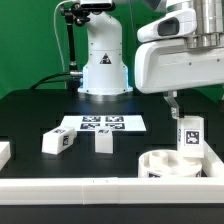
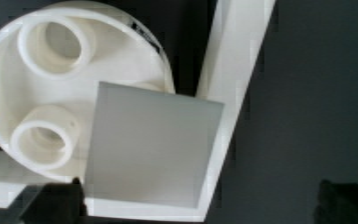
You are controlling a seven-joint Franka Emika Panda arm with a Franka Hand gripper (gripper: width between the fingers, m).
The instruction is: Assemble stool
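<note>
A stool leg stands upright on the round seat, at the table's front on the exterior view's right. Above it hangs the gripper, pointing down, jaws wide, holding nothing. Two more legs sit well apart leftward. The wrist view shows the seat's sockets and a border rail beside it.

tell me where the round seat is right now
The round seat lies flat at the exterior view's lower right, against the front border rail, with one leg standing upright on it below the gripper.
</note>
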